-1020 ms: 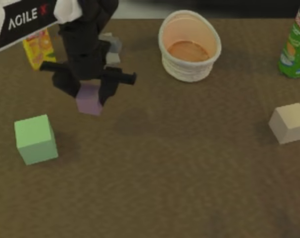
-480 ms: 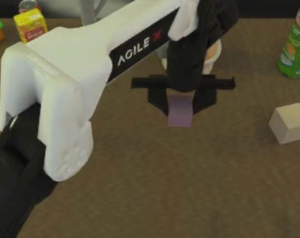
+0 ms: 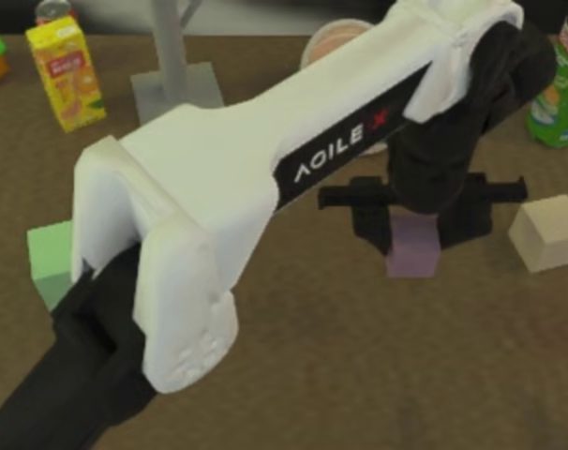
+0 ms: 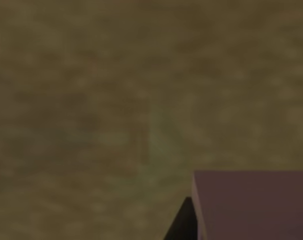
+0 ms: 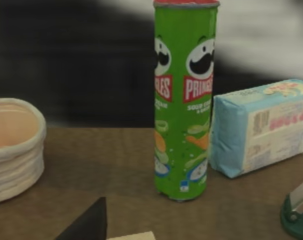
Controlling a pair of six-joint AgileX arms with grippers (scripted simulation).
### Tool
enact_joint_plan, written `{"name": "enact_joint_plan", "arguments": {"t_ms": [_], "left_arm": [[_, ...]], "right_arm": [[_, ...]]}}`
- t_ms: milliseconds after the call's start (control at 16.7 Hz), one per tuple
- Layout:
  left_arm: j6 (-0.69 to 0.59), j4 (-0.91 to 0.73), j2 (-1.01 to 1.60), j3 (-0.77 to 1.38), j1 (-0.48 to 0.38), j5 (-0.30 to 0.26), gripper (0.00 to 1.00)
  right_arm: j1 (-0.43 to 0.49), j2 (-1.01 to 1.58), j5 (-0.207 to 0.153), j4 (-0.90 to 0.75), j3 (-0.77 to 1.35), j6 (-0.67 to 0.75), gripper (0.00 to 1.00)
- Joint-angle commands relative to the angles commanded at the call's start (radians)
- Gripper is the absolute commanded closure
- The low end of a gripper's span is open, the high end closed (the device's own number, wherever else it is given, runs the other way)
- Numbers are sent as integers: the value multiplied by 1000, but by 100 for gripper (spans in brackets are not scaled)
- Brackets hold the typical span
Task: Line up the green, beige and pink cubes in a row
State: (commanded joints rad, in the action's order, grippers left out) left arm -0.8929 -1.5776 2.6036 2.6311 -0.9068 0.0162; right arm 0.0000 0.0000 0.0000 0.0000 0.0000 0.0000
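**Pink cube in the claw, row not yet formed**

While the left gripper reaches far across toward the tabletop's right side, it holds the pink cube pinched between its two black fingers, the cube hanging just under the dark wrist body. The left wrist view shows only a corner of that cube against bare brown tabletop, so whether its underside touches the surface or rides just above it cannot be told.

As for progress, nothing reads as lined up. The beige cube sits near the right edge of the tabletop, close beside the held pink cube but apart from it. The green cube is well apart, near the left edge, and partly hidden behind the white arm link. By my judgement one cube is mid-carry toward the beige one; setting it down, letting go, and bringing the green cube over are all left to do.

Other things stand along the far edge: a yellow juice carton toward the left corner, a white bowl half covered by the arm, and a green Pringles can toward the right corner. The right gripper does not appear in the top view, and its own wrist view shows only a dark tip, so its fingers cannot be judged.
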Motion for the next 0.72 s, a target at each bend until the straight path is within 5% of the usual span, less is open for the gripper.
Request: {"name": "enact_joint_plan", "arguments": {"t_ms": [300,720], "left_arm": [[4,42,-14,-42,4,0,100],[1,301,-59,-365,2,0,100]], "right_arm": [[0,0,0,0,0,0,0],[0,0,0,0,0,0,0]]}}
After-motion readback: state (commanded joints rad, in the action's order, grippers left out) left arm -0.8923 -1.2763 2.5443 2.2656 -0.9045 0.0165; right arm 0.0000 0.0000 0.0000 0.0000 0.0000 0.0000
